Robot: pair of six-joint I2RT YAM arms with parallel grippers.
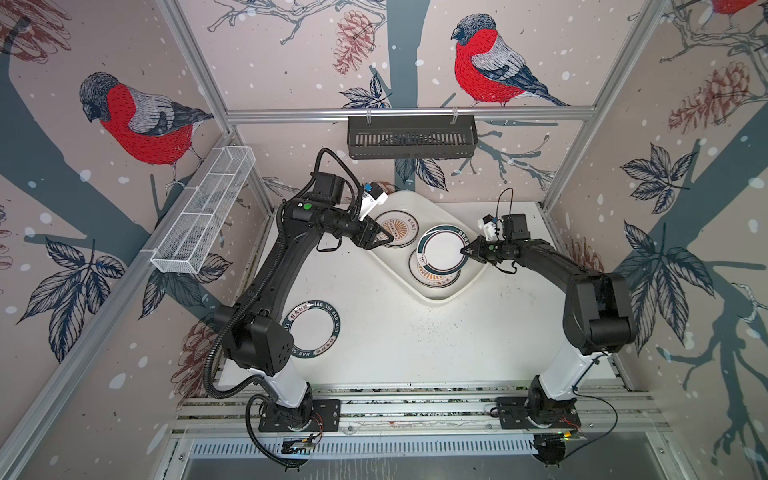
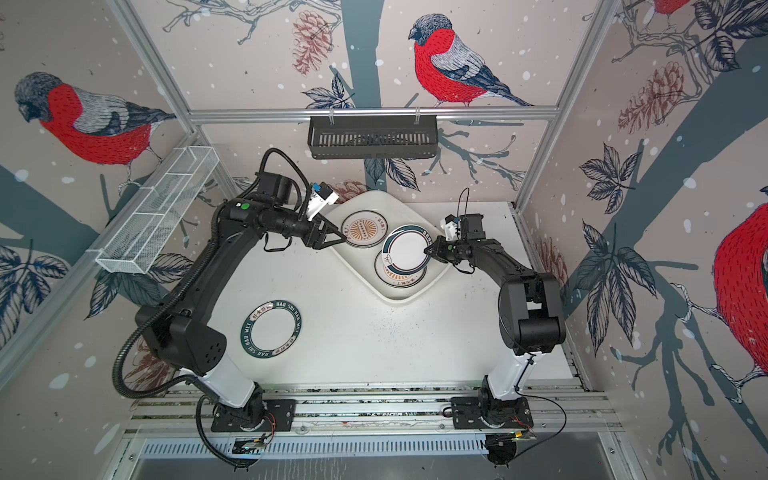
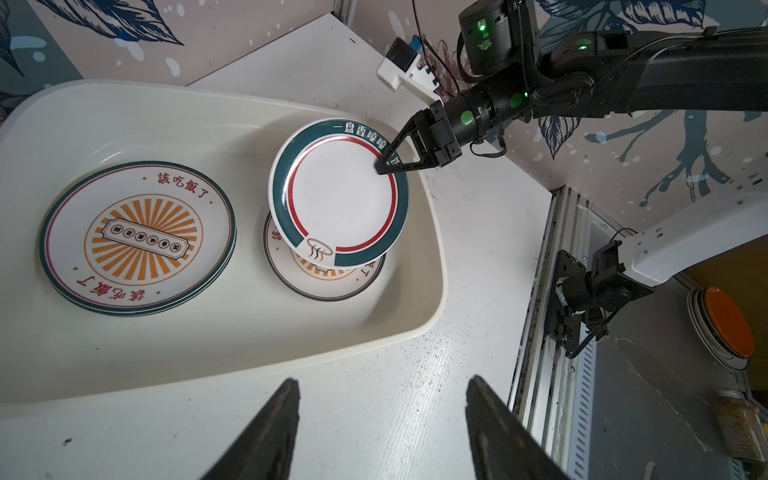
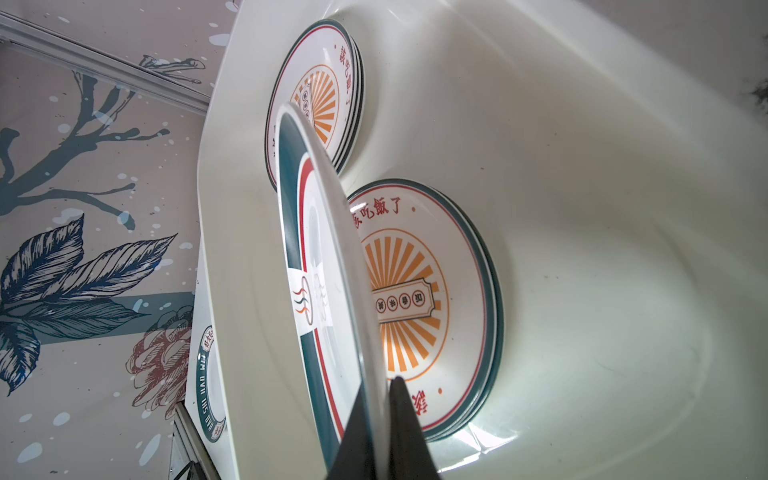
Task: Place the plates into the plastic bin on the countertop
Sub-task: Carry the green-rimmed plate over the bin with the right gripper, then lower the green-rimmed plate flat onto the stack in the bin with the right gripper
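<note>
The white plastic bin (image 1: pixel 441 300) (image 2: pixel 395 300) (image 3: pixel 436 249) sits at the back of the countertop (image 1: pixel 415 345). My right gripper (image 1: pixel 464 250) (image 2: pixel 427 250) (image 3: pixel 380 165) (image 4: pixel 380 399) is shut on the rim of a teal-rimmed plate (image 1: pixel 442 250) (image 2: pixel 406 249) (image 3: pixel 338 195) (image 4: pixel 316 232). It holds that plate above a sunburst stack (image 1: pixel 432 279) (image 3: pixel 328 282) (image 4: pixel 419 299) in the bin. A second sunburst stack (image 1: pixel 395 230) (image 3: pixel 139 237) lies beside it. My left gripper (image 1: pixel 390 239) (image 2: pixel 344 240) (image 3: pixel 383 380) hangs open and empty by the bin's left rim. One lettered-rim plate (image 1: pixel 311 330) (image 2: pixel 272 328) lies on the countertop.
A black slotted basket (image 1: pixel 411 139) hangs on the back rail. A white wire mesh basket (image 1: pixel 203 216) is fixed to the left wall. Aluminium framing (image 1: pixel 415 401) runs along the countertop's front, where both arm bases are bolted.
</note>
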